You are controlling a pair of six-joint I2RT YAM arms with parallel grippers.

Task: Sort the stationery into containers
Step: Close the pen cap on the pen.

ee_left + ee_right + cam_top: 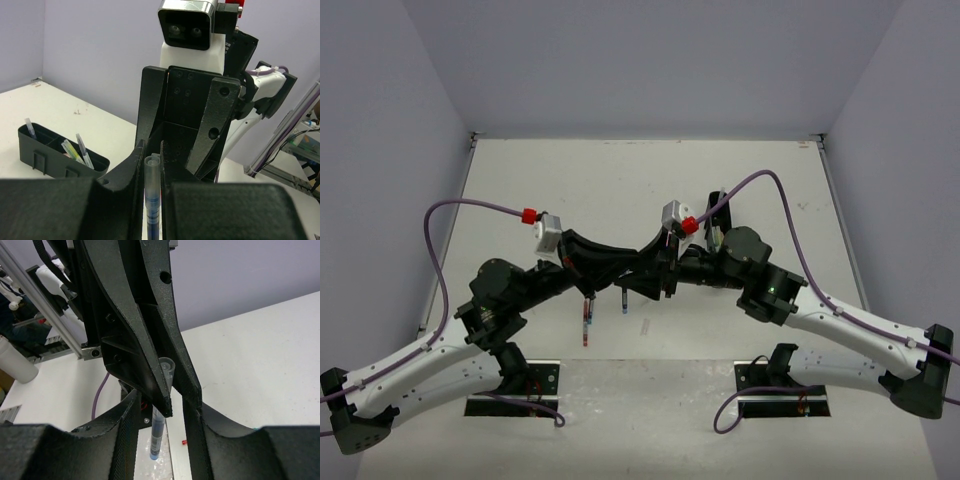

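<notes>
Top external: white table (620, 170), lilac walls (640, 60), left end effector (151, 150) gripping pen (151, 205), right end effector (160, 399) parted.

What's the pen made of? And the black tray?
The pen is probably plastic: its top end is clear and see-through, and the barrel lower down is blue and a bit shiny. The tray looks like hard plastic too: dull black, with thin moulded walls and dividers.

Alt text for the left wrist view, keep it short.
The left gripper clamps a blue pen with a clear cap, facing the open right gripper and its camera. At left, a black tray on the white table holds several pens.
</notes>
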